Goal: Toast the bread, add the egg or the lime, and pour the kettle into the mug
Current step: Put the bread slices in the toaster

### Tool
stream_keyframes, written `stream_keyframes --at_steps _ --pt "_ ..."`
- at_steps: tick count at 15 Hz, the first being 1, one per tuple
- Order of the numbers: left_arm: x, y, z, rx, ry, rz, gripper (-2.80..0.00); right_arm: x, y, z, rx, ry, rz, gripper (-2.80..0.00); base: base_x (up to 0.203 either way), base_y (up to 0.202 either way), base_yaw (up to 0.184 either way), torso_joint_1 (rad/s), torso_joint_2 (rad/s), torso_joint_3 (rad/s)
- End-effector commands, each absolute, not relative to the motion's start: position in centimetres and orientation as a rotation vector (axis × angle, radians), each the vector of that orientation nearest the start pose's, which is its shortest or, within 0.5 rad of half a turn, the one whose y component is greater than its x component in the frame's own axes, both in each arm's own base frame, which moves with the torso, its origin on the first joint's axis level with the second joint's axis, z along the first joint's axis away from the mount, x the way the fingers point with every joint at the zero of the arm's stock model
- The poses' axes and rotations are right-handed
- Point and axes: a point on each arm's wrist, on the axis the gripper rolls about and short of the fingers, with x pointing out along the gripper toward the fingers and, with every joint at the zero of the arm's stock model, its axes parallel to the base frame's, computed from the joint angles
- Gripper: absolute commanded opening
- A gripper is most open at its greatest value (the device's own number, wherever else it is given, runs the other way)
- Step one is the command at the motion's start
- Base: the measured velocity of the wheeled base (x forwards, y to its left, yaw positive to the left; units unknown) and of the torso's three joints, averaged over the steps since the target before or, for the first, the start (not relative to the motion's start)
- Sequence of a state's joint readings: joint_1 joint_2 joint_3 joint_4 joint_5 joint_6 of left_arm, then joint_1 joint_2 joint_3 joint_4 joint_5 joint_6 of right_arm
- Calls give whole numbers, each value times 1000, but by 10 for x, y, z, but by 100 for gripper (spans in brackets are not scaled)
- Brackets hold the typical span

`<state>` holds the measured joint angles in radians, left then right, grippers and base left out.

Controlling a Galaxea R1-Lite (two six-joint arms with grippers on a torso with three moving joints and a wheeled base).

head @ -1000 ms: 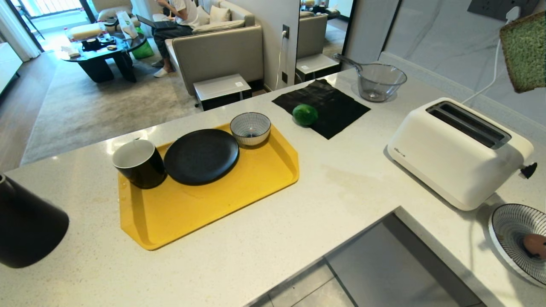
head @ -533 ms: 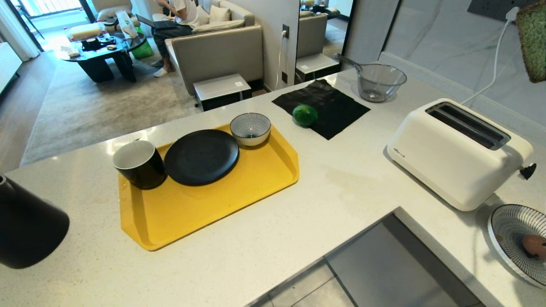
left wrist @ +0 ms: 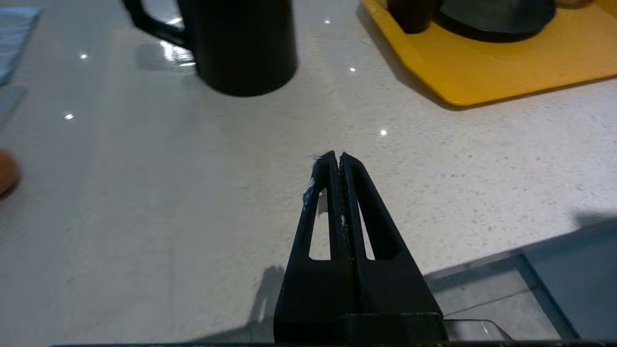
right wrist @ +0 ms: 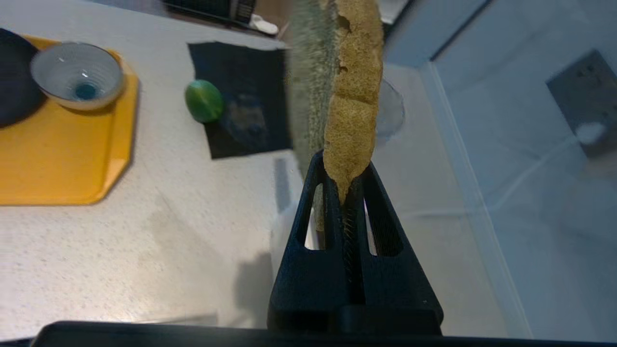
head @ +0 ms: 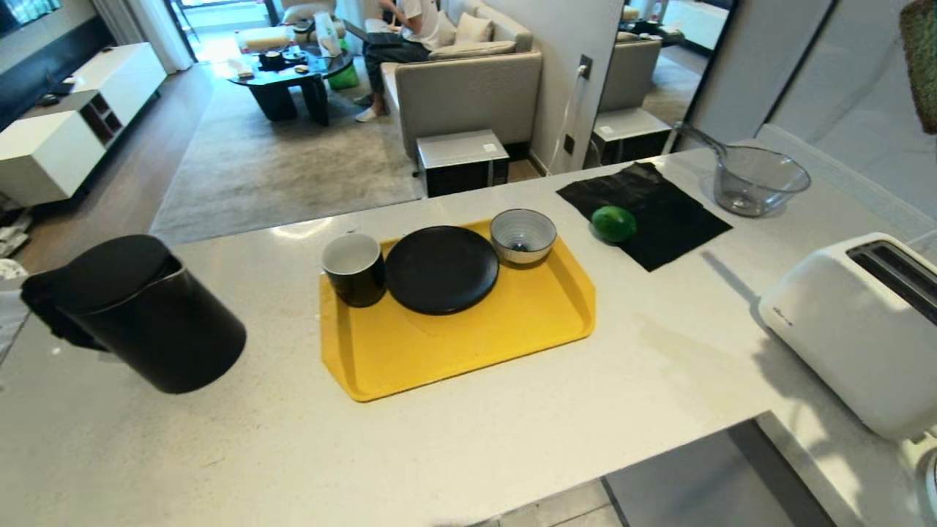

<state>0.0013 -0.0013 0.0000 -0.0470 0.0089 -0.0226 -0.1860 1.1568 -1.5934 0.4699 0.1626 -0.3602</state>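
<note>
My right gripper (right wrist: 343, 166) is shut on the brown crust edge of the green bread (right wrist: 354, 96), holding the slice upright in the air. In the head view only a strip of the bread (head: 924, 66) shows at the top right edge, above and beyond the white toaster (head: 849, 329). The lime (head: 613, 223) lies on the edge of a black cloth (head: 659, 212). The black kettle (head: 146, 315) stands at the left and the black mug (head: 354, 268) on the tray. My left gripper (left wrist: 336, 156) is shut and empty, low over the counter's front. The egg on the striped plate is out of view.
A yellow tray (head: 454, 351) carries the mug, a black plate (head: 441, 268) and a striped bowl (head: 522, 236). A glass bowl (head: 761, 179) stands to the right of the cloth. The counter's front edge steps back at the right. A person sits on a sofa in the room beyond.
The head camera has turned left, so the whole scene shifted right and looks smaller. The kettle now shows whole and the striped plate with the egg has left the view. The bread stays held.
</note>
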Motion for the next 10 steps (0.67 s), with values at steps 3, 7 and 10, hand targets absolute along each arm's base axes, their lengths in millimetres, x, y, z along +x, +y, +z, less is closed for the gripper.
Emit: stream_keyframes --at_steps 3,7,10 --pt "-22 0 76 -23 -34 10 -280 110 -17 411 -353 54 -18 -280 0 -5 169 122 -224 -96" --pt "-22 0 76 -23 -34 10 -280 107 -17 407 -352 63 -23 -280 -1 -3 61 11 -14 -7" --pt "-22 0 76 -23 -34 10 -280 107 -21 408 -350 65 -51 -280 0 0 0 0 0 0"
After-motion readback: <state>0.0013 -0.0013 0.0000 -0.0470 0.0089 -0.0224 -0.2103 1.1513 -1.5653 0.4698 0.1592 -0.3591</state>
